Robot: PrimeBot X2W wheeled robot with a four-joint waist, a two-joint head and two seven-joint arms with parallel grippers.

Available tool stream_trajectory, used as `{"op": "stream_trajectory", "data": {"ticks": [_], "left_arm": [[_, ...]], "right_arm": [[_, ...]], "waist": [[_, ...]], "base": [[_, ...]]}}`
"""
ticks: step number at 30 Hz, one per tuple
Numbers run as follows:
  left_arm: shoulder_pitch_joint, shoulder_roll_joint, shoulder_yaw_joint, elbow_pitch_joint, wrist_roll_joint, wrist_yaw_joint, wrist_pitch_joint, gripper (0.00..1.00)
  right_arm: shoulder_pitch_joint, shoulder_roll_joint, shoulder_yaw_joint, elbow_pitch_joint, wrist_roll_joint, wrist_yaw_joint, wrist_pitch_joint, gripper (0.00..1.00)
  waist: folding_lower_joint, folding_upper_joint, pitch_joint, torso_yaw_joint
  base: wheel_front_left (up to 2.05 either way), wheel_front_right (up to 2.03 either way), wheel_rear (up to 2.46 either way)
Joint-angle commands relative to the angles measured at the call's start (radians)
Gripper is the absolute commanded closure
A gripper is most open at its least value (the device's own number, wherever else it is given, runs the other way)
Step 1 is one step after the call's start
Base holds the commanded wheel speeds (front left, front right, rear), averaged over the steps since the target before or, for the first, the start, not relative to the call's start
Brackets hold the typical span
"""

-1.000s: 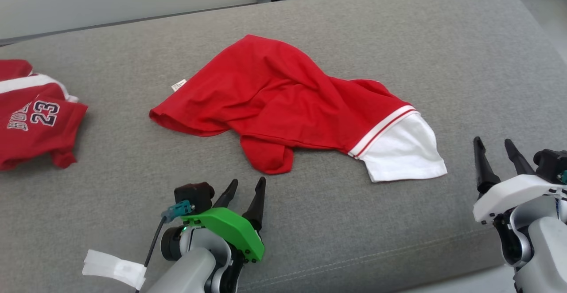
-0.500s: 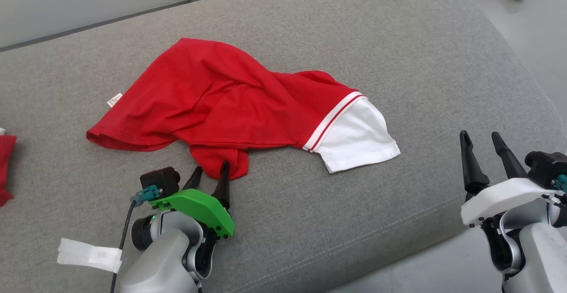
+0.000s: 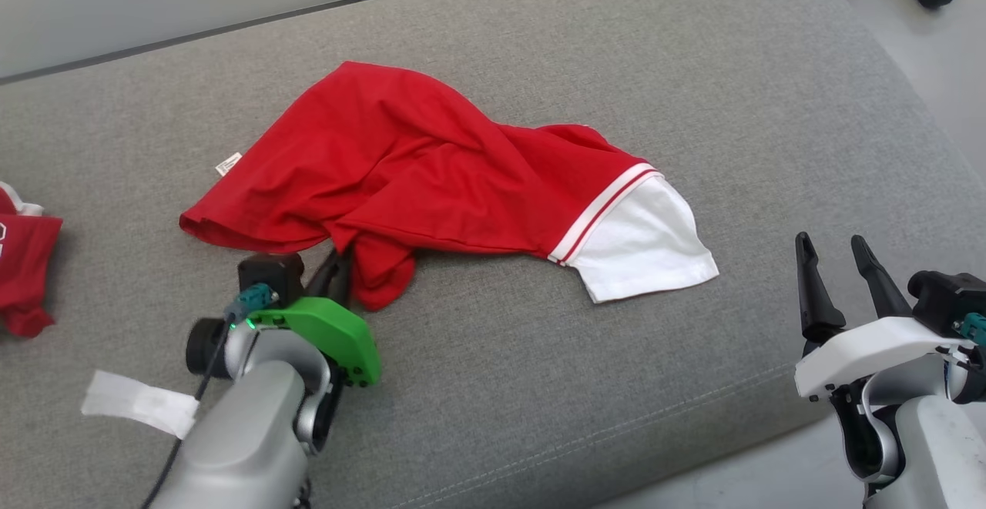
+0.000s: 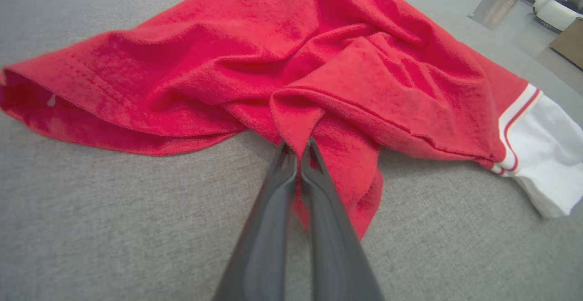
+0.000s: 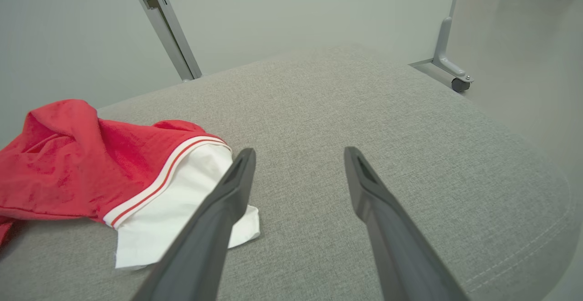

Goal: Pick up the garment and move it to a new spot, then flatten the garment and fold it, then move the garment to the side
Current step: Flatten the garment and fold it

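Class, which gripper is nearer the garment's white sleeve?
Right. The right gripper stands open beside the white sleeve, not touching; the left gripper pinches the red fold farther off.

I see the garment (image 3: pixel 431 162) lying crumpled on the grey cushion (image 3: pixel 693 70). It's red, turning white past a striped band at its right end, with a small label at its left edge.

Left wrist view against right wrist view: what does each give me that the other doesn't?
Left wrist view: the left gripper shut on a red fold at the near edge of the garment. Right wrist view: the right gripper open, bare grey cushion ahead of it, and a caster on the floor beyond. Both: the garment's white sleeve with its striped band, lying on the cushion.
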Motion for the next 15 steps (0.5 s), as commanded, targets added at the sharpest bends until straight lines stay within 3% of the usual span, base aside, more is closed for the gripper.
{"op": "stream_trajectory", "data": {"ticks": [1, 9, 15], "left_arm": [[-0.031, 0.028, -0.002, -0.006, 0.033, 0.011, -0.003, 1.00], [-0.186, 0.192, -0.064, -0.020, 0.205, 0.048, 0.001, 1.00], [-0.237, 0.286, -0.079, -0.066, 0.260, 0.080, 0.021, 1.00]], "right_arm": [[0.008, 0.002, 0.000, -0.003, -0.009, 0.000, -0.004, 0.00], [-0.010, 0.018, 0.011, 0.011, -0.012, 0.000, -0.020, 0.00], [-0.008, 0.024, 0.000, 0.019, -0.018, 0.000, -0.029, 0.00]], "waist": [[0.0000, -0.0001, -0.011, 0.020], [0.0000, -0.0001, -0.040, 0.054], [0.0000, -0.0001, -0.052, 0.077]], "base": [[0.00, 0.00, 0.00], [0.00, 0.00, 0.00], [0.00, 0.00, 0.00]]}}
